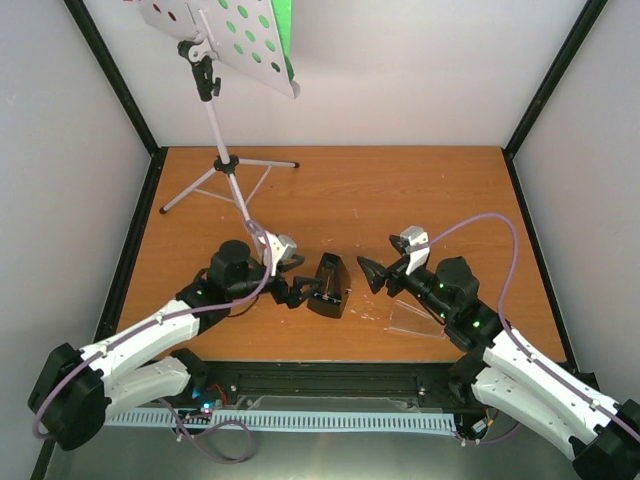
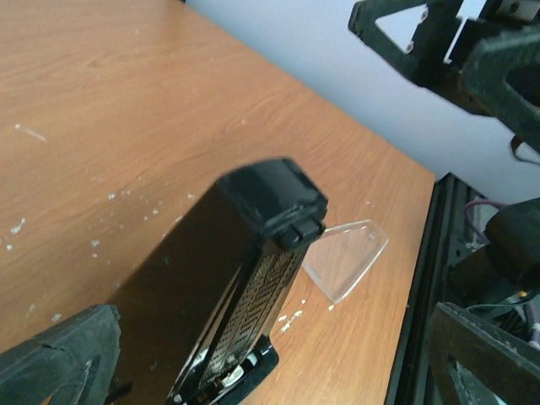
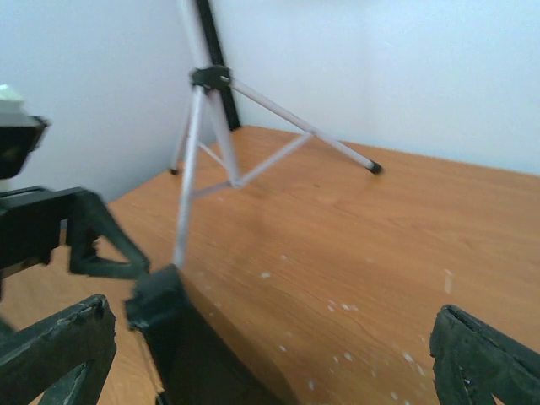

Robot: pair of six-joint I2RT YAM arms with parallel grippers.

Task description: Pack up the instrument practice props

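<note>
Metronome [image 1: 328, 285] on the table [image 1: 420, 190], front middle, between our two arms | clear cover [image 1: 418, 318] lying apart to its right | left claw [image 1: 298, 288] released, metronome just ahead of its fingers | right claw [image 1: 373, 277] released, just beside | stand [image 1: 232, 170] with green sheets [image 1: 283, 25] at back left.

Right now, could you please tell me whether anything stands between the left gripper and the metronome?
Nothing visible does. The open left gripper faces the black metronome directly; the clear cover lies flat beyond it, out of the path.
</note>
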